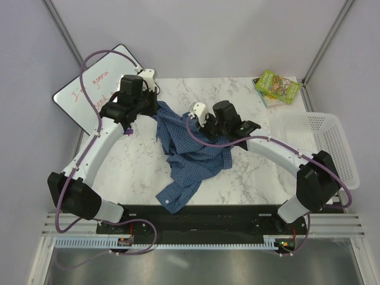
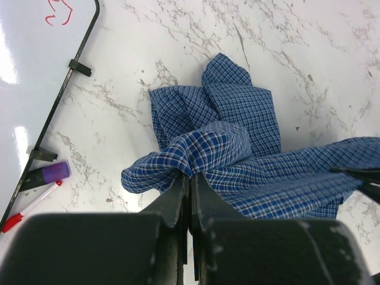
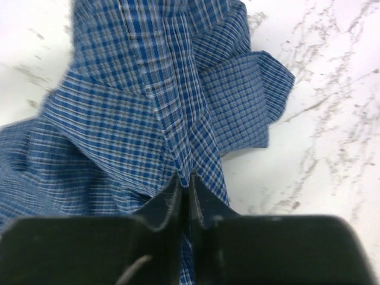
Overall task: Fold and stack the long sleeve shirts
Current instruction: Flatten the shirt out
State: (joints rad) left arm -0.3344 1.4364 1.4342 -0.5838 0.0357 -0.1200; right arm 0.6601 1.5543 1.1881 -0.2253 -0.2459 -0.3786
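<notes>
A blue finely checked long sleeve shirt (image 1: 189, 153) lies crumpled on the marble table, one sleeve trailing toward the near edge. My left gripper (image 1: 155, 105) is shut on a fold of the shirt (image 2: 202, 148) at its far left corner; the cloth bunches at the fingertips (image 2: 190, 177). My right gripper (image 1: 191, 119) is shut on a raised ridge of the shirt (image 3: 160, 113) near its top middle, and the fabric tents up into the closed jaws (image 3: 185, 181).
A whiteboard (image 1: 101, 89) with red writing leans at the far left, with a purple eraser (image 2: 47, 174) and a red marker (image 2: 29, 208) beside it. A green book (image 1: 278, 86) lies at the far right corner. A white mesh basket (image 1: 323, 142) stands at the right edge.
</notes>
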